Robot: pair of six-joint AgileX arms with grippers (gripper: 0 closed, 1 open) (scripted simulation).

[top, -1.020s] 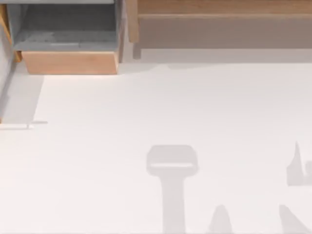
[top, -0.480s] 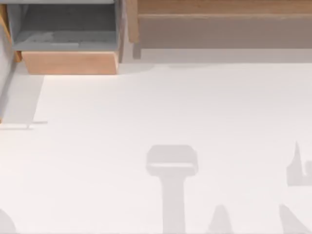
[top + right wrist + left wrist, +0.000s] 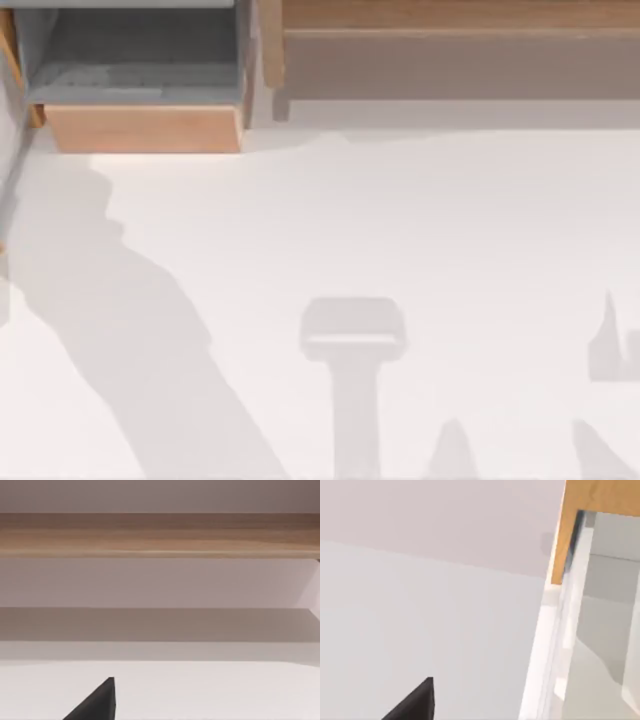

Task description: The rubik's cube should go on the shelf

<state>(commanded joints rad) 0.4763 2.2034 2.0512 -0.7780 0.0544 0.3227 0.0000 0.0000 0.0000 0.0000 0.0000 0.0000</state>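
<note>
The rubik's cube is out of view. The shelf runs along the table's far edge from the middle to the right, light wood with a side post and a brownish-grey recessed face. The right wrist view looks straight at the shelf, across bare table. A dark tip of my right gripper shows at that picture's edge. A dark tip of my left gripper hangs over bare table near a wooden corner.
A grey-lined wooden box stands at the far left corner, and its wooden edge appears in the left wrist view. A wide arm shadow crosses the table's left side. Smaller shadows lie at the front middle and right.
A broad shadow has swept in from the front left and now reaches from the table's front edge up to the wooden box. The other shadows have not moved.
</note>
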